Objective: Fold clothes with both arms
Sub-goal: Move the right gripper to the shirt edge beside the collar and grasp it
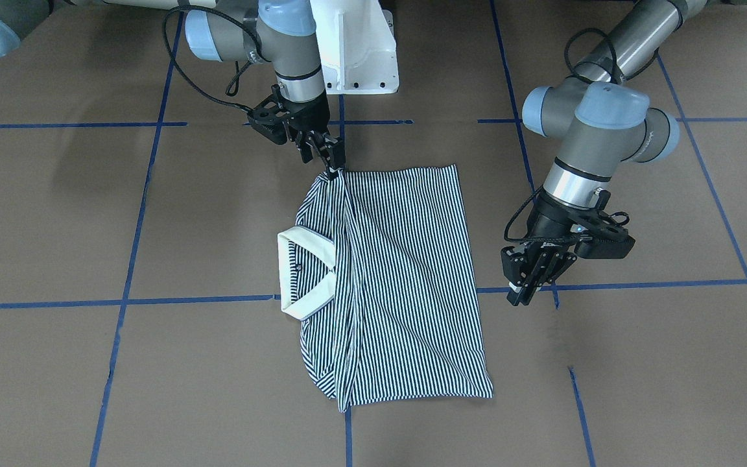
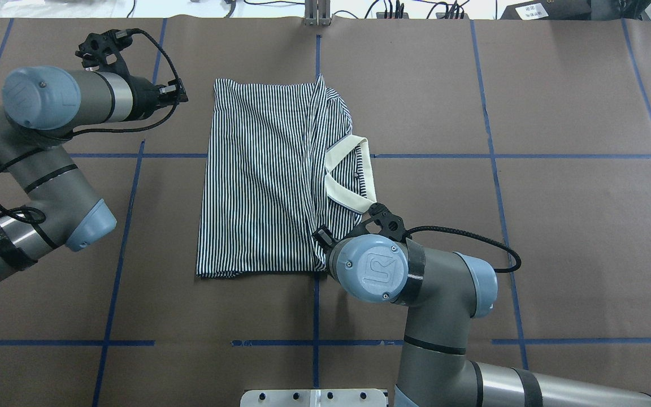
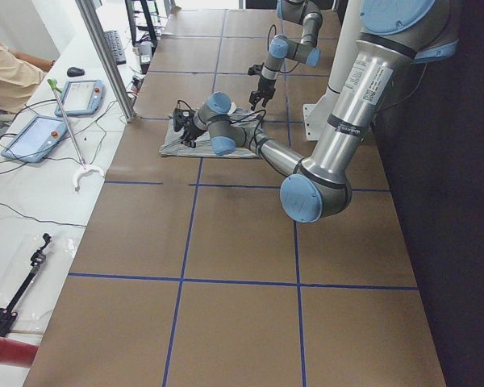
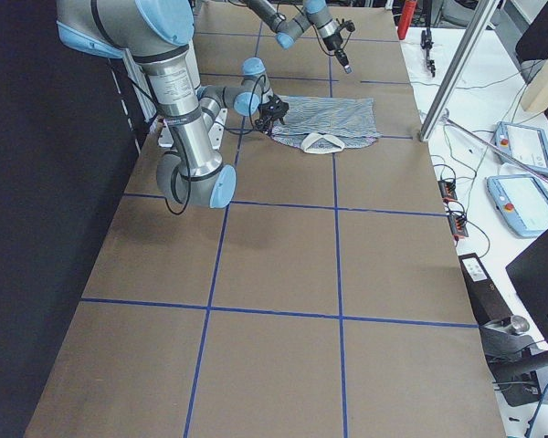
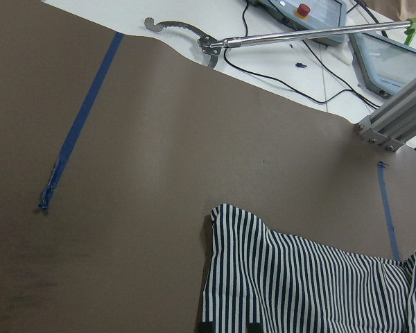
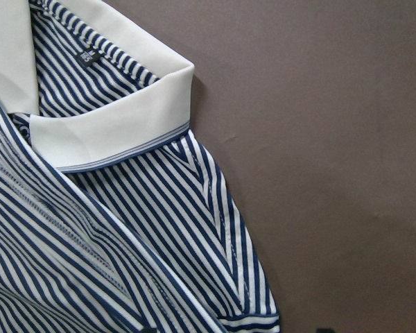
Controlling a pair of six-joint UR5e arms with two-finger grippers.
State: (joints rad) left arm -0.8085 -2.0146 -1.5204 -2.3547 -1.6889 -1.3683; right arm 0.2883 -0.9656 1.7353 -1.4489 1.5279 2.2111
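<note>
Thin navy-and-white striped polo shirt (image 1: 406,272) lay folded lengthwise, flat near middle of brown paper-covered surface (image 1: 639,363). Cream-white collar (image 1: 305,243) pointed toward surface's end on robot's right. Black two-finger right pincer (image 1: 332,165) stood at shirt's corner nearest robot-side edge. Its jaws were open, striped fabric gathered to point between tips. Black two-finger left pincer (image 1: 517,295) hung just beside hem side, clear of cloth. Its jaws appeared slightly parted, gripping nothing.
</note>
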